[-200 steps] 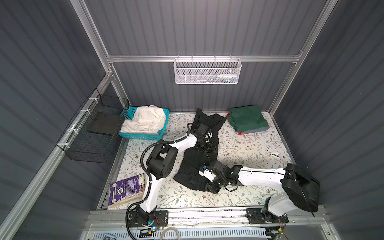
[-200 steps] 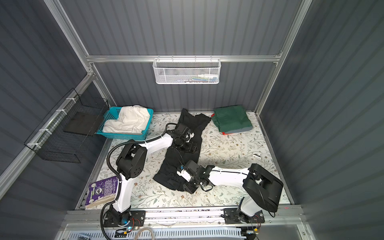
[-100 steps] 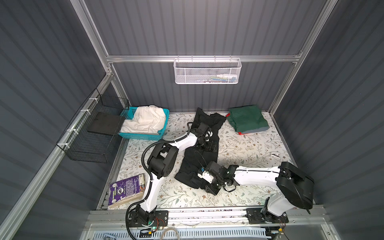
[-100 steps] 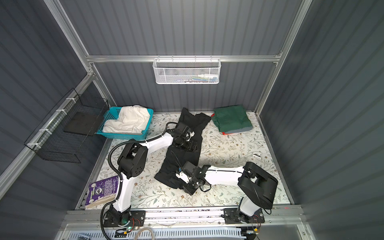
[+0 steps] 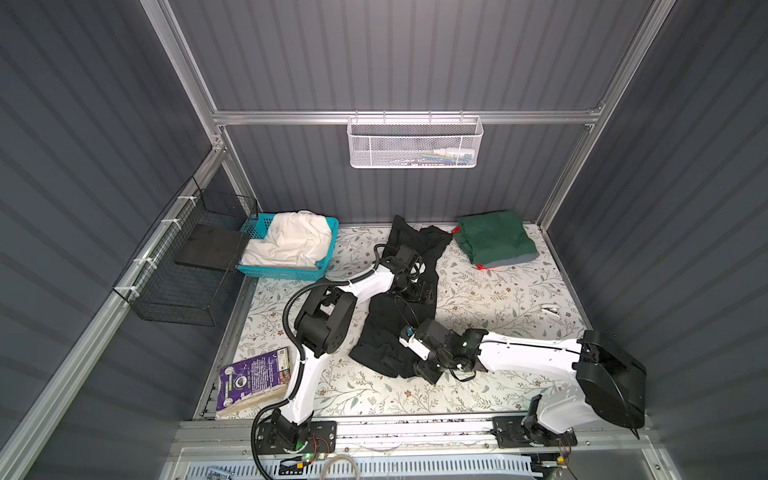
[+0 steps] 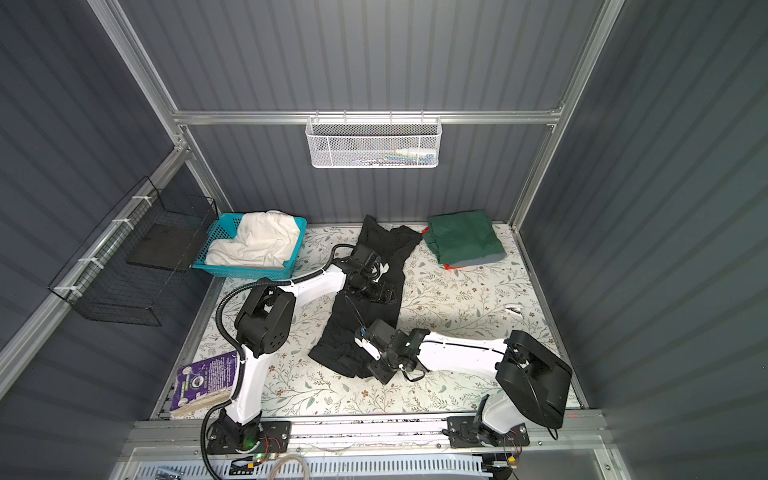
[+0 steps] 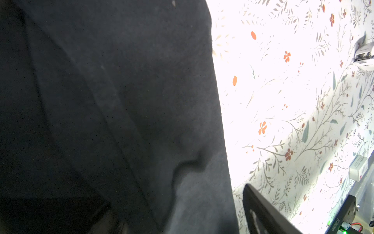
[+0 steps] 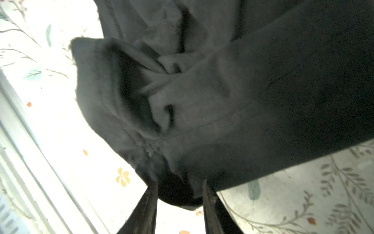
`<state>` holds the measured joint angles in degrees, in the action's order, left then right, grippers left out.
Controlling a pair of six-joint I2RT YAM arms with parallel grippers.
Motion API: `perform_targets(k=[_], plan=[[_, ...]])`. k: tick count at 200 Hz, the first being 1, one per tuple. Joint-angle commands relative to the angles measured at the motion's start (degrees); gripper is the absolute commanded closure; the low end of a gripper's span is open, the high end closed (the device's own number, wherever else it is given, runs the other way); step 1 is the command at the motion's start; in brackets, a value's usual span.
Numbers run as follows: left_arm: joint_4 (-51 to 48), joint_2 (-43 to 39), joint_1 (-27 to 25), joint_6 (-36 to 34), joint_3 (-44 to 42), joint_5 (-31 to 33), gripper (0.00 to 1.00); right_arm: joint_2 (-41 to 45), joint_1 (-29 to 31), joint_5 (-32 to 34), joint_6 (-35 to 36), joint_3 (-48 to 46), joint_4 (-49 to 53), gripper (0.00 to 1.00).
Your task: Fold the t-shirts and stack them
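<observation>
In both top views the black t-shirt (image 5: 382, 322) (image 6: 338, 336) is seen stretched in a long, rumpled strip over the floral tabletop (image 5: 498, 299). It runs from the 12 o'clock edge, past the middle, toward 7 o'clock.

The left pincer (image 5: 419, 291) is set down on the strip's middle, at its 3 o'clock border, with its jaws spread wide. In the left wrist view one finger (image 7: 261, 210) is shown beyond the cloth's edge, over bare tabletop, while the other is lost against the dark cloth.

The right pincer (image 5: 409, 371) (image 8: 179, 186) is placed at the strip's 6 o'clock end. A bunched hem corner lies between its two fingers, which are still partly open.

At 1 o'clock a folded stack is found. The dark green t-shirt (image 5: 494, 241) is on top, and the edge of the grey t-shirt (image 5: 521, 258) is beneath it. Slivers of the red t-shirt (image 5: 481, 267) are shown at the stack's border.

At 10 o'clock the cream-white t-shirt (image 5: 291, 241) is heaped, unfolded, inside the turquoise basket (image 5: 286, 272). A purple book (image 5: 253, 382) is seen at 7 o'clock, at the tabletop's border.
</observation>
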<state>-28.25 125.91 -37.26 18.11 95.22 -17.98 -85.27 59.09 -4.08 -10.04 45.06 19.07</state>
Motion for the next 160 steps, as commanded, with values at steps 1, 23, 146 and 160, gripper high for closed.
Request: perform_targets(k=[1,23,146,160], plan=[[-3.2,4.68,1.15,-1.61,-1.02,1.99,0.14,-1.76,0.06,3.55,0.18,0.6,1.5,0.58],[-3.07,4.91,1.18,-1.65,-0.91,1.92,0.14,-4.78,-0.9,1.74,-0.98,0.91,1.32,0.61],[-3.71,6.91,2.27,-0.09,0.7,1.91,0.14,-3.79,-0.88,-8.49,-9.81,-3.94,2.47,0.79],[-3.78,7.13,2.32,0.08,1.15,1.76,0.15,-2.73,-0.82,-9.78,-10.08,-4.41,2.05,0.79]])
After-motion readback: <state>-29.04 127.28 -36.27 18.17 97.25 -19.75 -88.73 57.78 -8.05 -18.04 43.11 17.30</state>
